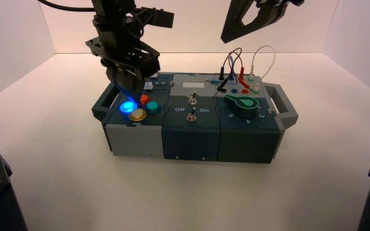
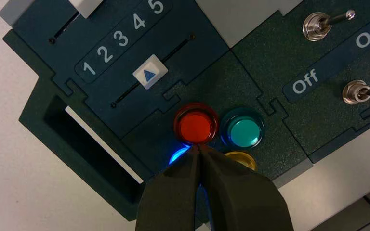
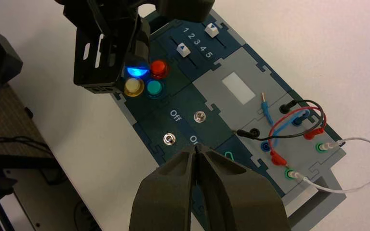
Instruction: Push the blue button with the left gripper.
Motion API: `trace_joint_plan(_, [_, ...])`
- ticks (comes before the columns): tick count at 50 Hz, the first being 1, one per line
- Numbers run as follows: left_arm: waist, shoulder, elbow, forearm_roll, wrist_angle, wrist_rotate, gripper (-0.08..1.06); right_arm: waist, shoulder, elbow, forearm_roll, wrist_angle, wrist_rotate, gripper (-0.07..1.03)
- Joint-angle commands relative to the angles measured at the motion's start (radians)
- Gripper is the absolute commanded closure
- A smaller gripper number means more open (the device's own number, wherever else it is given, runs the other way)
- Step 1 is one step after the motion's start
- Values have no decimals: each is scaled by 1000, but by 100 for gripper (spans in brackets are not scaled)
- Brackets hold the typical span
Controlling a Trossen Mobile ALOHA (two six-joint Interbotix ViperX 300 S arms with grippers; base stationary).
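**Left gripper pressing down on the glowing blue button**

We see the long dark-blue and grey plastic box (image 1: 191, 132) with a handle at each end, standing on the white table (image 1: 318, 183). At the box's left end sit two white sliders beside the numbers 1 to 5, in the middle two small metal toggle switches (image 1: 191, 100) flanking the words "Off" and "On", and toward the right a green pointer knob (image 1: 241, 104) with red, blue, black and white wires (image 1: 236, 67) plugged in behind it.

The black left gripper (image 2: 201, 148) with its boxy wrist stands over the left front corner of the box, its short tapered fingers (image 2: 173, 192) closed together, tips touching. In the left wrist view these tips come down on the round translucent blue button (image 1: 126, 107), which glows bright blue at the outer corner of a cluster of four, just beside the red domed button (image 2: 195, 126), the teal-green one (image 2: 244, 131) and the yellow one (image 2: 241, 159).

The black right gripper (image 1: 243, 21) hangs high above the box's back right, its long pointed fingers closed, tips meeting in the right wrist view.
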Motion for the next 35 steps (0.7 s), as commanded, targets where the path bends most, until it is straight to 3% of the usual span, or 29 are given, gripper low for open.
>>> trace_joint_plan(1, [2, -35, 8, 2, 31, 2, 101, 6, -9, -15, 3, -9, -2, 98])
trace_joint_plan(15, [3, -232, 0, 2, 101, -12, 101, 6, -9, -20, 3, -3, 0, 98])
trace_joint_plan(35, [5, -282, 72, 0, 124, -29, 101, 5, -9, -15, 3, 3, 5, 98])
